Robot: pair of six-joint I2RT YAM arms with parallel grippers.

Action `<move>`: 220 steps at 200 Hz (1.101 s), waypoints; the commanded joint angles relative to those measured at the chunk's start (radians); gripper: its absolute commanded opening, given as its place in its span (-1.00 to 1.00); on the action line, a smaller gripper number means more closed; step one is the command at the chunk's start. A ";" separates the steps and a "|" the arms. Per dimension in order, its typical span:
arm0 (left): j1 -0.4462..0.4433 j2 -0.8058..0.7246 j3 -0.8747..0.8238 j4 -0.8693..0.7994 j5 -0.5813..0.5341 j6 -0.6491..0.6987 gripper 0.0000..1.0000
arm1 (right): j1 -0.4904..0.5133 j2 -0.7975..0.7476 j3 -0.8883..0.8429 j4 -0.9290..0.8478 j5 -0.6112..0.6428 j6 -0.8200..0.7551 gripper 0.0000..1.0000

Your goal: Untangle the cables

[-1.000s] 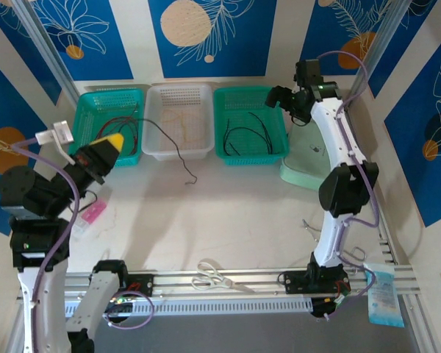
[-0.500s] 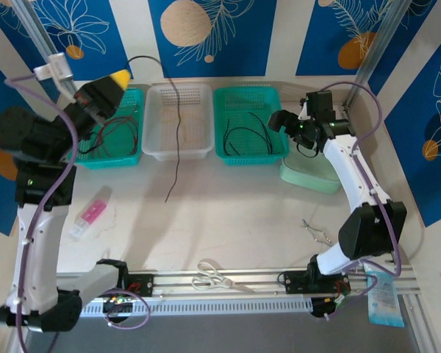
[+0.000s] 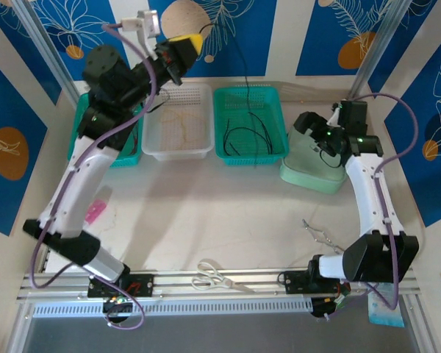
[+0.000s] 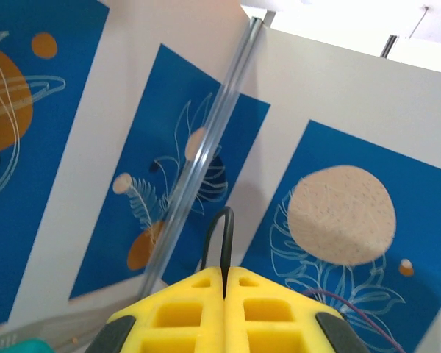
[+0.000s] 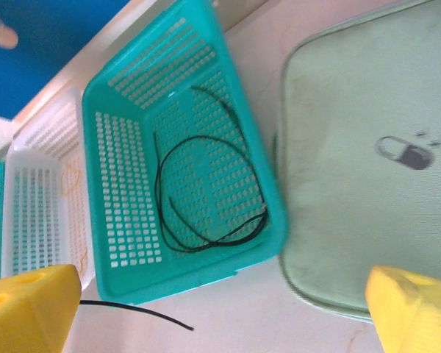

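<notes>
Cables (image 3: 242, 136) lie in baskets along the desk's far edge: black ones in the right teal basket (image 3: 280, 121), tan ones in the white basket (image 3: 178, 153). One black cable (image 3: 248, 95) hangs over the teal basket from the raised left gripper (image 4: 224, 273), its yellow fingers (image 4: 184, 316) clenched on it. The right gripper (image 5: 220, 305) hovers, fingers spread wide, over a pale green case (image 3: 309, 168).

Scissors (image 3: 222, 279), pale green case (image 3: 309, 175)

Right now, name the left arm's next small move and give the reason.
Probably lower the left gripper over the right teal basket: it pinches a black cable hanging above that basket, where other black cables already lie.
</notes>
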 commanded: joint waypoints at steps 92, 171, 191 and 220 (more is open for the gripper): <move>-0.032 0.391 0.432 0.025 -0.081 0.077 -1.00 | -0.136 -0.141 -0.052 -0.027 -0.144 -0.006 0.99; -0.035 0.464 0.239 -0.005 -0.093 0.114 -1.00 | -0.130 -0.150 -0.060 -0.046 -0.169 -0.009 0.99; -0.046 0.446 0.096 0.012 -0.130 0.151 -1.00 | -0.131 -0.146 -0.060 -0.046 -0.162 -0.012 0.99; -0.068 0.452 -0.053 -0.032 -0.265 0.211 -1.00 | -0.131 -0.137 -0.058 -0.043 -0.166 -0.012 0.99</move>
